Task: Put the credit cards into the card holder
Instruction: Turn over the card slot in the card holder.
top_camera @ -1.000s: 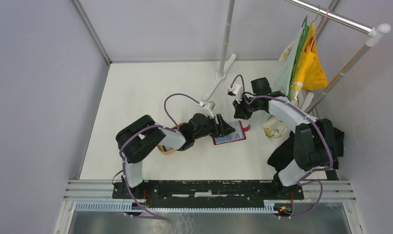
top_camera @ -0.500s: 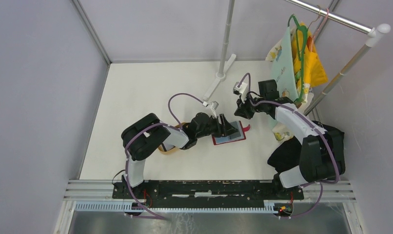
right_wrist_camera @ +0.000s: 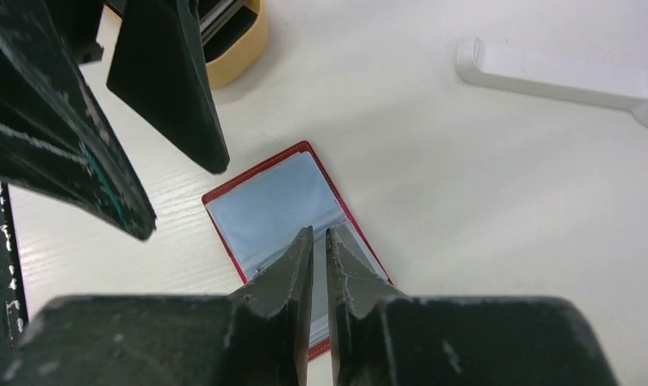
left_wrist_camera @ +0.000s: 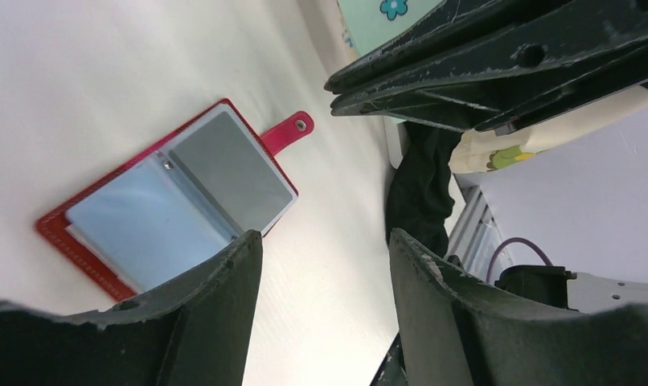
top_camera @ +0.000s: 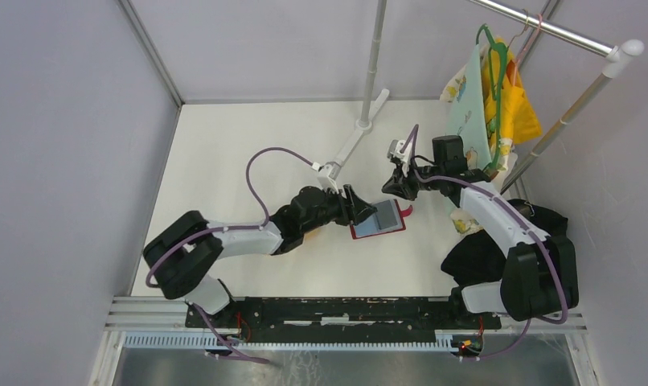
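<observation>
- Since a second ago, finds the left arm stretched out flatter with its elbow swung leftward. Finds the left claw [top_camera: 362,207] drawn back off the card holder [top_camera: 379,219], baring more of it, and the right claw [top_camera: 392,186] lifted higher.
- Reads the left claw as released and empty, fingers wide apart. Reads the right claw as all but clenched, only a slit between its fingers and nothing visible in it.
- Places the card holder just ahead of the left claw and directly beneath the right claw's tips, flat on the bench [top_camera: 224,161], touched by neither.
- Looks open like a book: red rim, two grey-blue panels, snap tab [left_wrist_camera: 289,132] sticking out on the side away from the left claw, and a grey card [left_wrist_camera: 228,172] over the panel nearest that tab.
- Cannot tell whether that card sits inside its pocket or merely on top; if loose, risks sliding off at the next nudge.
- Risks skidding or flipping the holder, since nothing pins it down and any push on a pocket lip goes straight into it.
- Risks a knock between the two claws, so near each other over one small target.
- Shows a tan tray [right_wrist_camera: 242,58] back behind the left claw, with dark shapes inside too hidden to name.
</observation>
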You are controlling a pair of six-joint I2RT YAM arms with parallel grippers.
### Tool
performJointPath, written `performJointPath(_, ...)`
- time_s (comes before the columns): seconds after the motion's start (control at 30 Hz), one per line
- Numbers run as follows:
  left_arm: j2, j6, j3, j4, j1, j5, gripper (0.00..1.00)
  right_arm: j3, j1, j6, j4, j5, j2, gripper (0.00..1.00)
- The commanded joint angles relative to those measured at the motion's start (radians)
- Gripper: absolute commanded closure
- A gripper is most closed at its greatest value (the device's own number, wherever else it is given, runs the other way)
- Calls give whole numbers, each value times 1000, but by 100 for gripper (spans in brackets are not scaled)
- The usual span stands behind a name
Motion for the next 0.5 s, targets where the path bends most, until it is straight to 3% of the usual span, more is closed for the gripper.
performJointPath(0.0,-168,138,-32,-188,-11,-157,35,-27,-5,-31,78,-91,-78,84)
performJointPath(0.23,-398,177,-53,-485,-11,-346,33,-107,-3,-133,131,-185,-154,72)
performJointPath(0.47,-556,163,-53,-719,-8,-504,7,-179,21,-430,64,-292,-203,63)
